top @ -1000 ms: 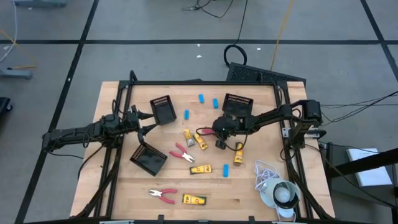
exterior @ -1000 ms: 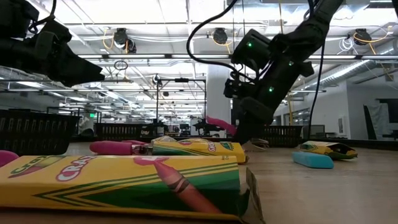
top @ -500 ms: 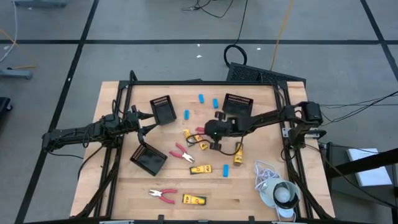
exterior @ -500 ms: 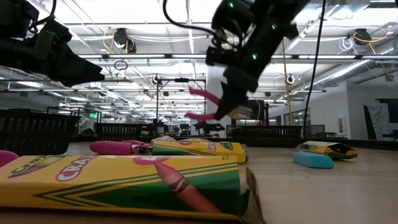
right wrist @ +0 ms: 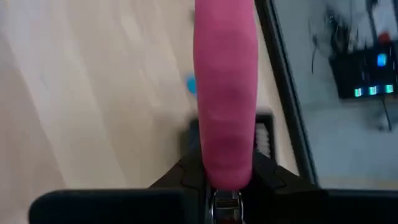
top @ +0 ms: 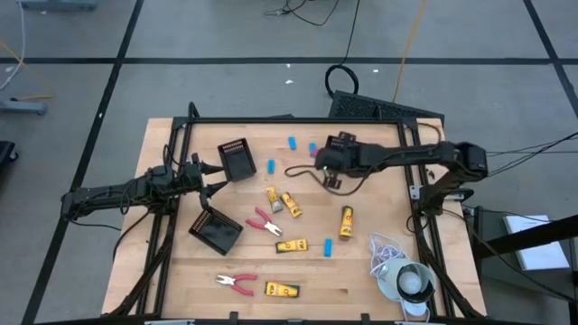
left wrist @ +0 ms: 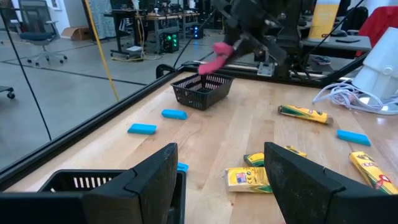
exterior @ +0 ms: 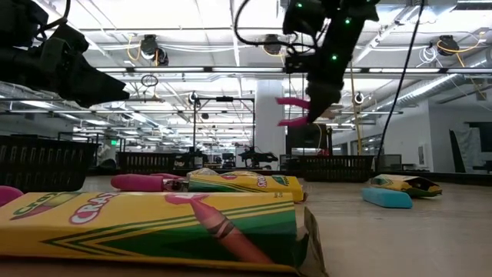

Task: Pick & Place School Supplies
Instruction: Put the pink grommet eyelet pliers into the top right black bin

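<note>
A pink-handled tool (exterior: 293,111) hangs in the air with my right gripper (top: 325,156) shut on it, over the far right of the table beside a black tray (left wrist: 202,91). In the right wrist view its handle (right wrist: 224,87) sticks out ahead of the fingers. My left gripper (top: 215,176) stands open at the left, next to another black tray (top: 237,160), touching nothing. Two more pink-handled tools (top: 265,223) (top: 237,283), yellow crayon boxes (top: 291,205) (top: 346,222) and blue oblong pieces (top: 293,143) (top: 329,246) lie flat on the table. My right gripper pinches the tool between its two fingers (right wrist: 186,177) at the base of the pink handles (right wrist: 224,168); the fingers hide the tool's head. The fingers slant down from the table's right side. The handles (exterior: 290,102) stick out beyond the fingertips, and the tool is lifted clear of the table.
A third black tray (top: 215,230) lies tilted at the left centre. A white cord with a round pale object (top: 404,278) sits at the near right corner. Crayon boxes (exterior: 154,223) lie close to the low camera. A black frame (top: 411,153) rims the table.
My right gripper has risen from the table's middle with the pink-handled tool and gone toward the far edge, to the black tray at the far right, turning as it went. The tool has been lifted clear of the table, its handles now pointing roughly level.
</note>
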Controlling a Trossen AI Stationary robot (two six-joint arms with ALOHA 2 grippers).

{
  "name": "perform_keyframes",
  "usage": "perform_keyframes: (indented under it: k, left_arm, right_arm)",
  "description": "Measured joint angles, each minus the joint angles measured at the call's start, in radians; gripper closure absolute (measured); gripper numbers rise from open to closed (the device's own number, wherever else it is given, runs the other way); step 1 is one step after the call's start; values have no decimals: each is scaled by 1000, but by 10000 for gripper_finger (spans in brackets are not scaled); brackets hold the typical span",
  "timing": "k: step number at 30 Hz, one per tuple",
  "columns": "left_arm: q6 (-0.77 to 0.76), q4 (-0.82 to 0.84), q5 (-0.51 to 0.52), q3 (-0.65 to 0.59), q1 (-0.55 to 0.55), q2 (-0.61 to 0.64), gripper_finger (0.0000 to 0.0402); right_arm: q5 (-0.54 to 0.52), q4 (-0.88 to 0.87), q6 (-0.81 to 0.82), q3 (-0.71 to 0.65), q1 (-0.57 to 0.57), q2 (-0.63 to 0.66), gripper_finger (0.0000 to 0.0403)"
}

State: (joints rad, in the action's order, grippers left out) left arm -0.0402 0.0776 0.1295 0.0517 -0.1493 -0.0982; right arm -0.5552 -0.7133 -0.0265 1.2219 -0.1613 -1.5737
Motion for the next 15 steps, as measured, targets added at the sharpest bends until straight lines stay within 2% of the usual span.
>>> perform_keyframes:
  k: [4,6,9,15]
  left_arm:
    - [-3,0,0,0,0,0,158]
    - [-4,0,0,0,0,0,158]
    - [-6,0,1,0,0,0,158]
    - [-7,0,1,0,0,0,158]
  right_arm:
    - [17,1,15,-72,-68,70,356]
    - [62,25,26,-137,-100,90,356]
    - [112,94,29,-231,-132,93,356]
    - [115,184,25,-335,-183,91,356]
